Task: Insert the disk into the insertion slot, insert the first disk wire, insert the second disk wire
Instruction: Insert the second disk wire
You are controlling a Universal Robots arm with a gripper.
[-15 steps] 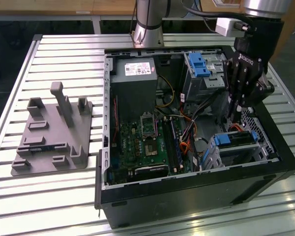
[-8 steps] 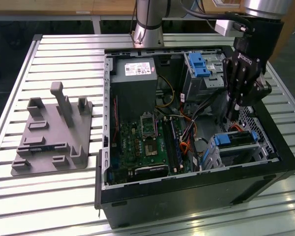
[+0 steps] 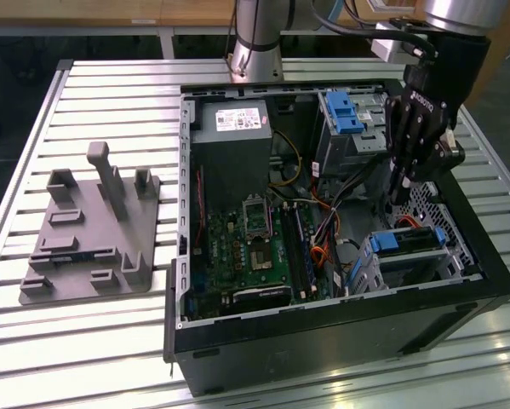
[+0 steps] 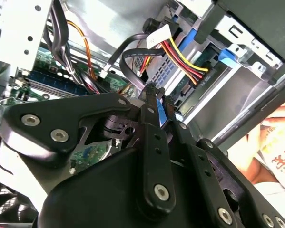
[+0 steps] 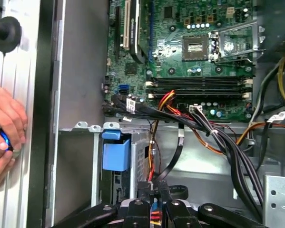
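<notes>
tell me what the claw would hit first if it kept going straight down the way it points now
Probably the disk in the insertion slot, or the cables just behind it. The claw points down just above the disk's back end in the exterior view, though depth is hard to judge.

Slatted metal workbench sitting under bright, even light

A table (image 3: 101,341) of ribbed aluminium profiles is filling most of the exterior view, its pale slats catching glare along the near edge. A grey moulded fixture plate (image 3: 88,234) with upright pegs and blocks is lying on it toward the exterior view's left. Behind the table, wooden furniture panels (image 3: 93,13) are running along the top of the picture, with a darker floor area (image 3: 3,77) showing past the table's far left corner.
</notes>
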